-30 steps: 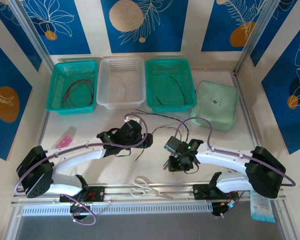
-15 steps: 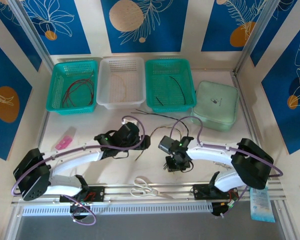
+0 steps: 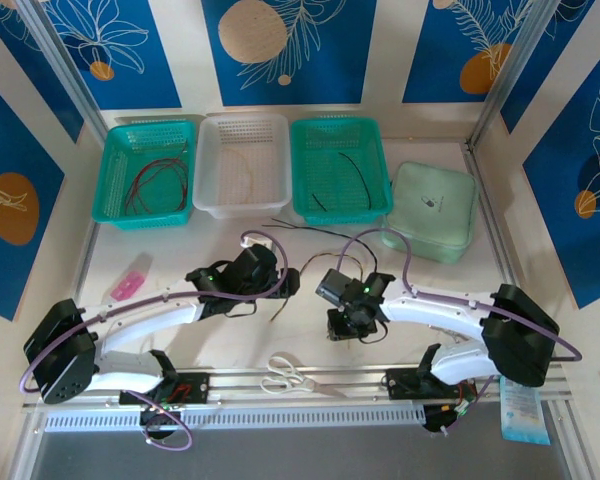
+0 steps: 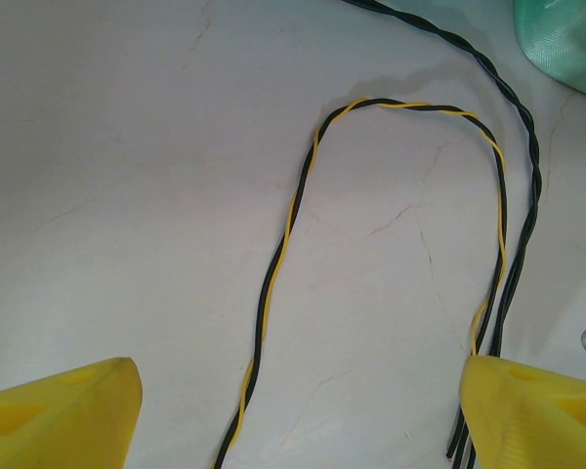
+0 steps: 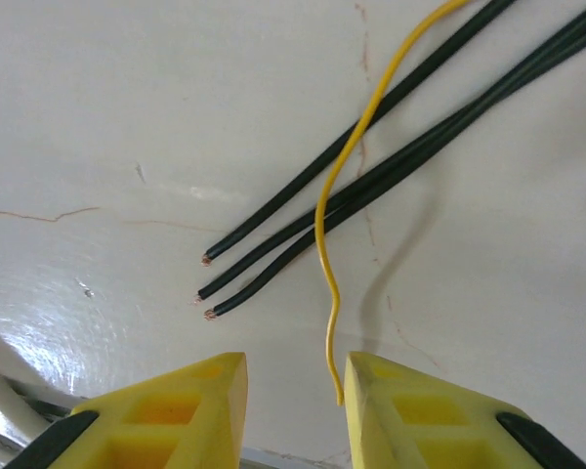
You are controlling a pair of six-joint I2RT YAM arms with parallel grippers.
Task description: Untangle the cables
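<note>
- Glossy white stone-look tabletop with fine reddish hairline cracks, walled on three sides by blue leaf-print panels.
- Far edge: green mesh basket holding red and black wires, white mesh basket, and a second green mesh basket with two black wires. A pale green rounded-square lid sits to their right.
- The cables lie loose on the table between the two grippers, in front of the baskets.
- Yellow-and-black twisted pair bends in a tall arch. Black twisted pair runs just outside its right leg. Bare table lies left of the arch.
- Left gripper: yellow wedge fingers spread wide, gripping nothing. The arch's left leg runs down between them; its right leg meets the other fingertip.
- Three black wires fan side by side, cut ends showing copper. A thin wavy yellow wire crosses over them.
- Right gripper: jaws a narrow gap apart, not clamped. The yellow wire's tip sits in the gap, just beside one finger.
- Scissors lie by the front rail.
</note>
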